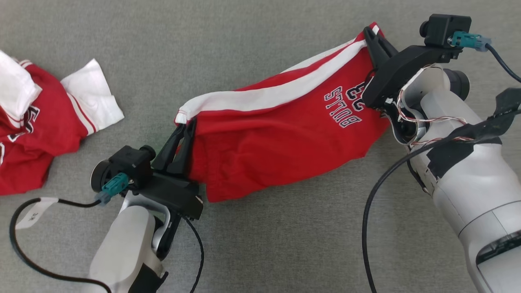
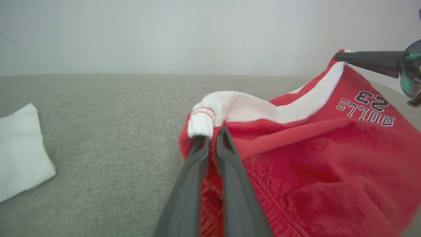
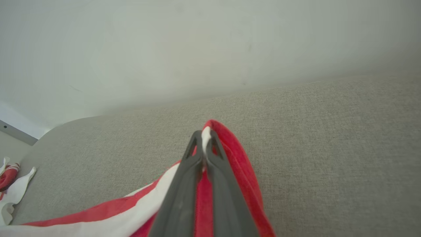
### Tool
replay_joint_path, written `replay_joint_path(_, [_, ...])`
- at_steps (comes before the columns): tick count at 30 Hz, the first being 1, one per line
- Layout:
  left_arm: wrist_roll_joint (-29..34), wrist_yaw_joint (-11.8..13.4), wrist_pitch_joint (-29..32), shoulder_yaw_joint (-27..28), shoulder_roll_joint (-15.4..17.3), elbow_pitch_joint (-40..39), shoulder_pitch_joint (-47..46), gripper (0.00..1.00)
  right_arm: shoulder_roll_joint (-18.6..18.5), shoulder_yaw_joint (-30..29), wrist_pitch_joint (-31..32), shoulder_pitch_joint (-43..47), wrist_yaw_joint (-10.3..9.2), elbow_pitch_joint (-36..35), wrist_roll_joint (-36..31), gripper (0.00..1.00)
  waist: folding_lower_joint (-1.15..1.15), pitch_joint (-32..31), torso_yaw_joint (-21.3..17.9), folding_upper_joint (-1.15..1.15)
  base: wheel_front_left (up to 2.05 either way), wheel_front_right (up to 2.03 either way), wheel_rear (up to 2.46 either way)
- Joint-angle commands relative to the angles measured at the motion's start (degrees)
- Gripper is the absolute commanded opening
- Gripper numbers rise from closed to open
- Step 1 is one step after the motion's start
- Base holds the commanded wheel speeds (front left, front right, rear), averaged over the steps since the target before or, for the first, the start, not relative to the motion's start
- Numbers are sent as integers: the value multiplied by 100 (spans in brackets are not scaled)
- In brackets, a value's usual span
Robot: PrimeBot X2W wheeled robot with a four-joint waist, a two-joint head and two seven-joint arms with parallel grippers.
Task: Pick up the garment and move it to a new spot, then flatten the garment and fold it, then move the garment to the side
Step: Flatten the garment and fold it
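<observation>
Left gripper (image 1: pixel 186 127) and right gripper (image 1: pixel 371 33) each clamp an opposite end of the red garment (image 1: pixel 276 134), stretched between them.

apparently a robot lab or test room: flat grey woven-cloth tabletop (image 1: pixel 260 252), bare pale wall (image 2: pixel 197 33) behind, loose black cables (image 1: pixel 363 240) trailing across.

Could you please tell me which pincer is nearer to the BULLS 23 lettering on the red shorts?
Right. The right pincer clamps the red shorts beside the lettering; the left pincer clamps their opposite corner.
</observation>
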Motion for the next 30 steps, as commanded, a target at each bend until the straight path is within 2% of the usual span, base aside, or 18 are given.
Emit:
replay_joint_path(1, [14, 24, -17, -26, -11, 36, -78, 0, 32, 105, -79, -107, -2, 144, 22, 0, -1, 188, 135, -1, 0, 0, 0])
replay_joint_path(15, [-71, 134, -17, -97, -34, 147, -141, 0, 66, 674, -645, -359, -3, 645, 262, 0, -1, 230, 134, -1, 0, 0, 0])
replay_joint_path(16, [-84, 136, -17, -104, -35, 148, -140, 33, 69, 705, -670, -382, -3, 684, 285, 26, -1, 225, 133, -1, 0, 0, 0])
replay_joint_path(17, [-88, 153, -17, -108, -35, 138, -131, 83, 74, 728, -699, -397, -3, 720, 320, 56, -1, 217, 131, -1, 0, 0, 0])
replay_joint_path(18, [-88, 177, -17, -114, -35, 149, -109, 100, 85, 746, -710, -387, -3, 754, 354, 100, -1, 198, 129, -1, 0, 0, 0])
replay_joint_path(24, [-15, 228, -17, -41, -33, 113, 112, 100, 51, 921, -718, -168, -3, 808, 608, 100, -1, -37, 93, -1, 0, 0, 0])
replay_joint_path(30, [77, 284, -17, 113, -33, -147, 601, 100, -139, 1143, -851, 205, -2, 601, 834, 100, -1, -419, 67, -1, 0, 0, 0])
